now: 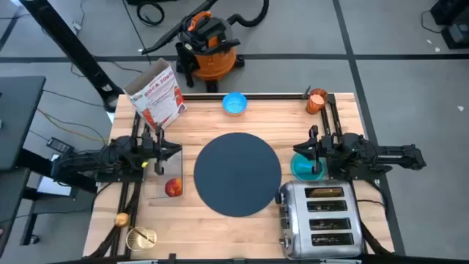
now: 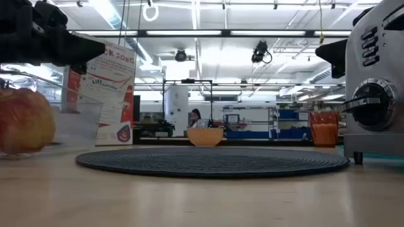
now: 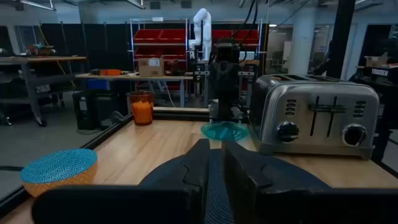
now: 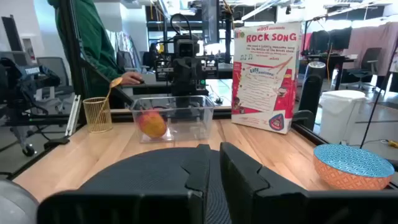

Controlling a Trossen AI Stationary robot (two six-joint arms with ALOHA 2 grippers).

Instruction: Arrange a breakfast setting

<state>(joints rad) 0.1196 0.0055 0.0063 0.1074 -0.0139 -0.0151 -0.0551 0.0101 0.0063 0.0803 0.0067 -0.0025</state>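
Observation:
The dark slate-blue round mat (image 1: 238, 174) lies flat at the table's middle. The light-blue bowl (image 1: 234, 103) stands at the far edge, and the copper-orange cup (image 1: 316, 100) at the far right. The teal dish (image 1: 304, 169) lies right of the mat, partly under my right gripper (image 1: 302, 150), which is slightly open above it. The red apple (image 1: 174, 188) sits in a clear plastic box (image 4: 174, 118) left of the mat. The gold spoon (image 1: 122, 218) stands in a wire cup (image 1: 141, 238) at the near left. My left gripper (image 1: 172, 152) is slightly open, just beyond the apple.
A chrome toaster (image 1: 320, 216) stands at the near right, close to the mat and the dish. A "Rock Song" cereal box stands upright at the far left. A person in green (image 4: 81, 37) stands beyond the table's left side. Bare wood lies between the mat and the bowl.

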